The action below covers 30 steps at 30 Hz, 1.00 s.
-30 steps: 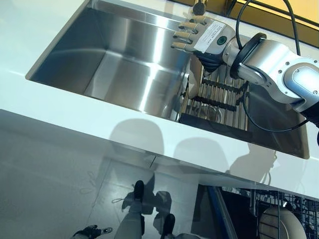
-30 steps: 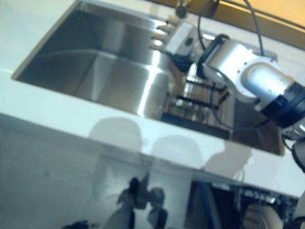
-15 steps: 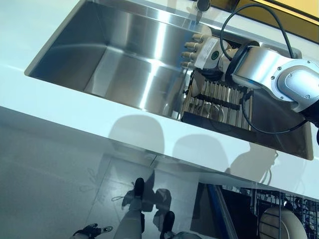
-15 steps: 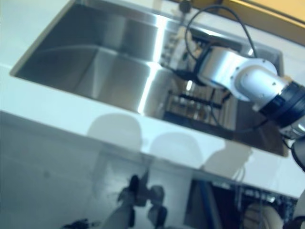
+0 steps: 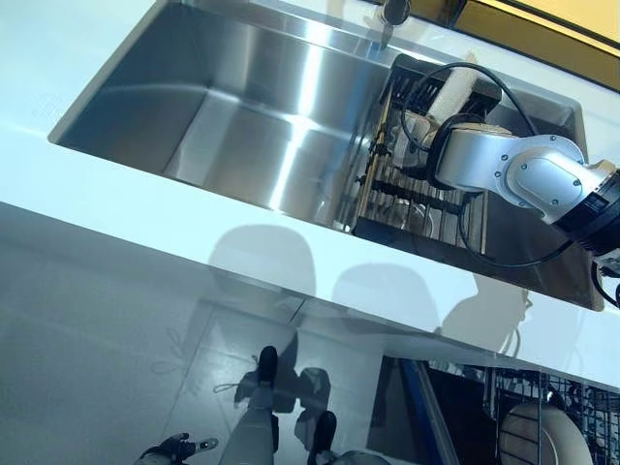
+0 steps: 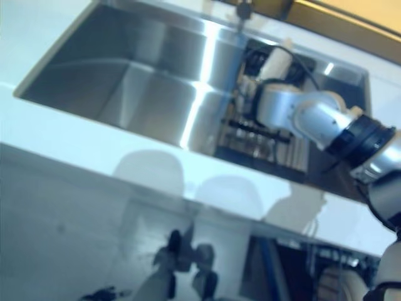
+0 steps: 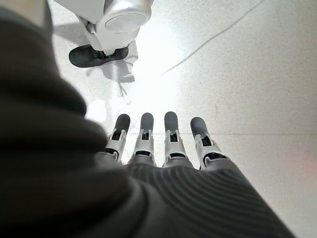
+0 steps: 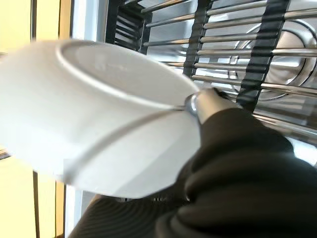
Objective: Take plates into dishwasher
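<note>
From the head cameras I see my right arm reaching into the stainless sink (image 5: 242, 107), down at the wire dish rack (image 5: 426, 189) that sits in the sink's right part. My right hand (image 8: 210, 106) is at a white plate (image 8: 99, 109) standing in that rack; in the wrist view the plate's underside fills most of the frame, with one silver digit lying against its rim and the rack's bars just behind. The fingers are closing on it. My left hand (image 7: 158, 144) hangs over the pale floor, fingers straight and side by side, holding nothing. Another plate (image 5: 542, 436) sits in the open dishwasher rack (image 5: 581, 402) below the counter (image 5: 145, 218).
</note>
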{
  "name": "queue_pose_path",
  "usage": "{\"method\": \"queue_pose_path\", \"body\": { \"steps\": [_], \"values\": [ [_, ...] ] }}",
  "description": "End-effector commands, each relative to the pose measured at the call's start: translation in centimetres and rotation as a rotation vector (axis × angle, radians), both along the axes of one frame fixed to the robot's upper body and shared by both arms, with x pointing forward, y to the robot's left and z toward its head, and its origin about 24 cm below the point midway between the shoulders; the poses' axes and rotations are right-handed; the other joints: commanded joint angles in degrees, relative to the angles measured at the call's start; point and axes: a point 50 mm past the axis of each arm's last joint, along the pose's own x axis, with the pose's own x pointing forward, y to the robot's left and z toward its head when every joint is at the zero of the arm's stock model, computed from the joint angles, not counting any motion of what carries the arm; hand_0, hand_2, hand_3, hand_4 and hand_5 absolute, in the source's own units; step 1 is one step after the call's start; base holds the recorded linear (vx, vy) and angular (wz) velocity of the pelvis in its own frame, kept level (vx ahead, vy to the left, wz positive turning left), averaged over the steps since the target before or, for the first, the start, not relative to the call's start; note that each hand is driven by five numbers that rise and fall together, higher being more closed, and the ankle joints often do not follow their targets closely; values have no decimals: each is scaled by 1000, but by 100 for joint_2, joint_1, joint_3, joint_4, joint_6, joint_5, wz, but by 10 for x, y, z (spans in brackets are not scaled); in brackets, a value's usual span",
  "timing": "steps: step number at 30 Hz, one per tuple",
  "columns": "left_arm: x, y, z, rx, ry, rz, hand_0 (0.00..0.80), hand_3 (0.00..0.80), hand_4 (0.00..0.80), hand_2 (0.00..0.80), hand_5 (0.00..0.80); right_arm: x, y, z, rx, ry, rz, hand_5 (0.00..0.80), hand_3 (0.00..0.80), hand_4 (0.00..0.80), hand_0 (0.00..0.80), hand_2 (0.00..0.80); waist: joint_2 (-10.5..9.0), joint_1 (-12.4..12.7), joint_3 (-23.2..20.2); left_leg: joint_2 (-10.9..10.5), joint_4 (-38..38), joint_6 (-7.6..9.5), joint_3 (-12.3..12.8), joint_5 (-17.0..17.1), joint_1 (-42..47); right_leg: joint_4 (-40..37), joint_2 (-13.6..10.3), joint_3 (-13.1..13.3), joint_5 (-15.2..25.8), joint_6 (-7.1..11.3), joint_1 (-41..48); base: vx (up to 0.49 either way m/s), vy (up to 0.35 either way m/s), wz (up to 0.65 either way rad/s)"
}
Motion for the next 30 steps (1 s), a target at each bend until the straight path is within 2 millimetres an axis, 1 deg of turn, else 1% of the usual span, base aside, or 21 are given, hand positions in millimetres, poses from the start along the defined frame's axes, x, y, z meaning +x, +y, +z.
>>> {"method": "queue_pose_path", "body": {
  "steps": [1,6,13,16,22,24,30],
  "values": [
    [-15,10,-2,18,49,45,0,0,0,0,0,3,-8,12,54,-67,-42,800,800,800,800,800,-184,130,-37,12,-19,-279,495,-1106,873,-17,-65,5,685,178,-802,0,0,0],
    [-17,11,-2,25,55,38,0,0,0,0,0,5,-11,18,120,-88,-44,800,800,800,800,800,-218,114,-132,17,-19,-276,525,-1146,941,-17,-58,25,663,181,-749,0,0,0],
    [-15,11,-2,25,56,32,0,0,0,0,0,5,-18,29,179,-137,11,800,800,800,800,800,-271,40,-338,20,-19,-251,587,-1230,1083,-17,-42,106,644,204,-652,-9,-5,-3],
    [-16,10,-2,20,63,35,0,0,0,0,0,3,-24,37,197,-155,9,800,800,800,800,800,-279,-16,-489,18,-19,-234,649,-1293,1197,-17,-37,180,640,225,-584,-16,6,-5],
    [-19,9,-3,7,75,46,0,0,0,0,0,1,-31,45,230,-178,31,800,800,800,800,800,-283,-129,-761,19,-19,-208,787,-1417,1441,-17,-30,338,622,251,-434,1,22,-18],
    [-21,7,-5,3,84,46,0,0,0,0,0,0,-36,49,268,-187,51,800,800,800,800,800,-274,-186,-925,13,-19,-185,848,-1495,1588,-17,-28,434,598,262,-330,26,28,-27],
    [-27,4,-8,0,112,31,0,0,0,0,0,-3,-47,59,415,-215,69,800,800,800,800,800,-257,-284,-1235,6,-19,-151,995,-1644,1858,-17,-26,586,556,303,-127,25,9,-22]
  ]
}}
